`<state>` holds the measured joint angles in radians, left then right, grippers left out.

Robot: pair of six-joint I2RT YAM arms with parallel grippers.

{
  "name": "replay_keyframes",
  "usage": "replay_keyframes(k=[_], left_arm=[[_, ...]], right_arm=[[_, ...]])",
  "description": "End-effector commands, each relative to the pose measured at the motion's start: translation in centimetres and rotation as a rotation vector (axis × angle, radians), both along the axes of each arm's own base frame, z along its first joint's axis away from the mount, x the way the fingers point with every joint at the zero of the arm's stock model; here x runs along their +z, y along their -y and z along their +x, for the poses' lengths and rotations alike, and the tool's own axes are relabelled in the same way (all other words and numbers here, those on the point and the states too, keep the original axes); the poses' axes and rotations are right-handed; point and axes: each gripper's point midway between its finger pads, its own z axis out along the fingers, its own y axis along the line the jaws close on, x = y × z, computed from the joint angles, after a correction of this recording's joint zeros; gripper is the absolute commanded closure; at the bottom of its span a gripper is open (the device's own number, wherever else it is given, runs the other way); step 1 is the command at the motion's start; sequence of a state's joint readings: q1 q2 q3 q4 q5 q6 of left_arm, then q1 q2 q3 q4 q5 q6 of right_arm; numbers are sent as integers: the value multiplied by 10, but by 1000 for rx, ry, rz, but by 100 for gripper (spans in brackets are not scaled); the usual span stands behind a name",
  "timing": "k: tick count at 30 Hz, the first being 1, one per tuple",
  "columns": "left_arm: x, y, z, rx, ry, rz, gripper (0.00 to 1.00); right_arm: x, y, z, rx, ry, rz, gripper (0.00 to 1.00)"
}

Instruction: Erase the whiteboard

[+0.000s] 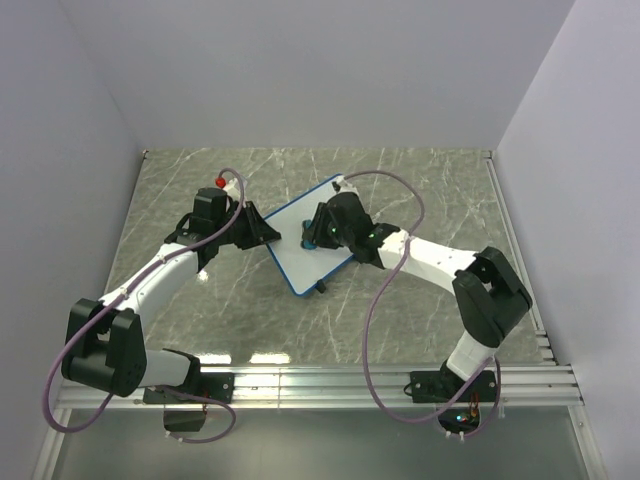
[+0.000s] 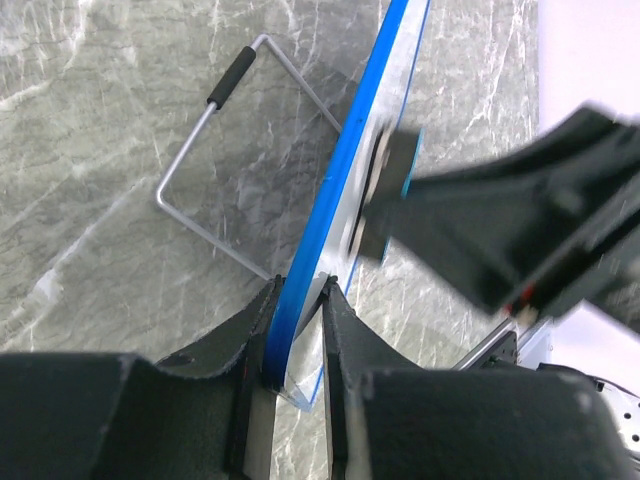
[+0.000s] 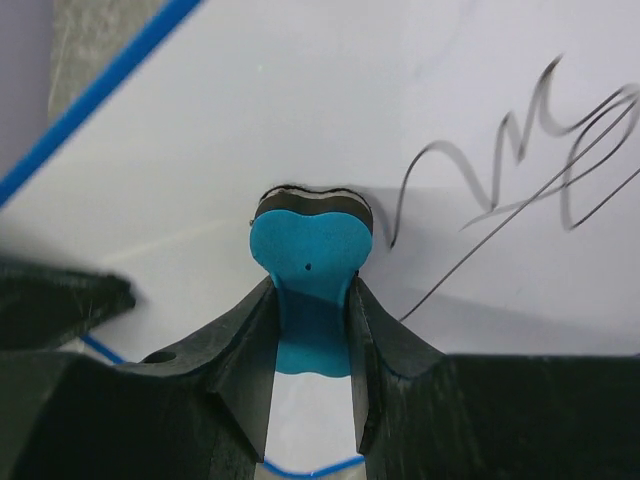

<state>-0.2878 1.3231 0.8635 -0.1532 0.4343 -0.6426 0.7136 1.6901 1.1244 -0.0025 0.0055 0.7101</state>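
the whiteboard point(image 1: 296, 243) looks light, stiff and slippery. the left gripper point(image 2: 300, 292) pinches its left edge; the right gripper point(image 3: 312, 292) squeezes the eraser point(image 3: 308, 246).

The table point(image 1: 470, 200) is grey-green marble veined with white. Near its middle the whiteboard point(image 1: 295, 245) stands tilted, its wire stand point(image 2: 231, 77) underneath, behind it.

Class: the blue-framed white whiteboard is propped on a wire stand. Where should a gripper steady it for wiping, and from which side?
Pinch the whiteboard frame edge-on from the left arm's side, a finger on each face, like the left gripper. The thin panel offers only its rim; this clears the scribble and blue eraser.
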Motion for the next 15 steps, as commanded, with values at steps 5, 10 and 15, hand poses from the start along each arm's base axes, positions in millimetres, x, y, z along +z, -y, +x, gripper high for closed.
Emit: replay_keyframes(k=[5,10,15], left_arm=[[-6,9,-12,-87,-2,39,100],[-8,6,-18,-92,-1,49,100],[-11,3,-26,-93,-12,63,100]], right_arm=[[-18,-7,-31,42,-64,-48,100],[-13,3,3,-17,-49,-65,100],[-16,28,50,-104,-48,-96,100]])
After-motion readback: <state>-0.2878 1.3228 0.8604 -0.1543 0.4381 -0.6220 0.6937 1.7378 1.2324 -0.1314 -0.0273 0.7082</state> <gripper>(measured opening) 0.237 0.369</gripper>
